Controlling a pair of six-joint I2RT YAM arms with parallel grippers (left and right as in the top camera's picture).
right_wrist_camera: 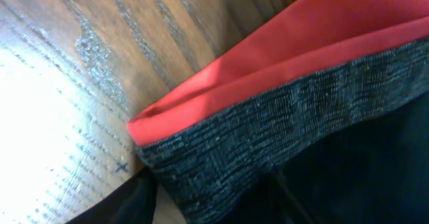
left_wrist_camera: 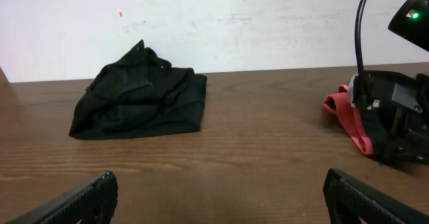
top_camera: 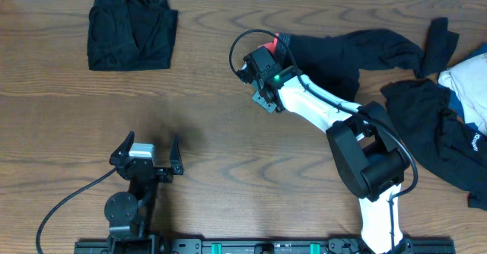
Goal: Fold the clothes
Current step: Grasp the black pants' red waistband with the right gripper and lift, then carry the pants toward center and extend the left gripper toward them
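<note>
Long black trousers [top_camera: 342,52] with a coral-red inner band [top_camera: 277,39] lie across the back right of the table. My right gripper [top_camera: 274,50] is at their waistband end and closing on the band. In the right wrist view the red band [right_wrist_camera: 301,43] and the grey-black waistband [right_wrist_camera: 268,130] fill the frame between the fingers [right_wrist_camera: 124,204]. In the left wrist view the red band [left_wrist_camera: 348,120] lies on the table by the right gripper [left_wrist_camera: 395,127]. My left gripper [top_camera: 147,153] stands wide open and empty near the front left, with bare wood between its fingertips [left_wrist_camera: 87,197].
A folded black garment [top_camera: 129,30] [left_wrist_camera: 144,100] lies at the back left. At the right edge is a pile of black cloth [top_camera: 437,136], white cloth [top_camera: 466,83] and a bit of blue cloth [top_camera: 479,54]. A black cable [top_camera: 240,45] loops by the right wrist.
</note>
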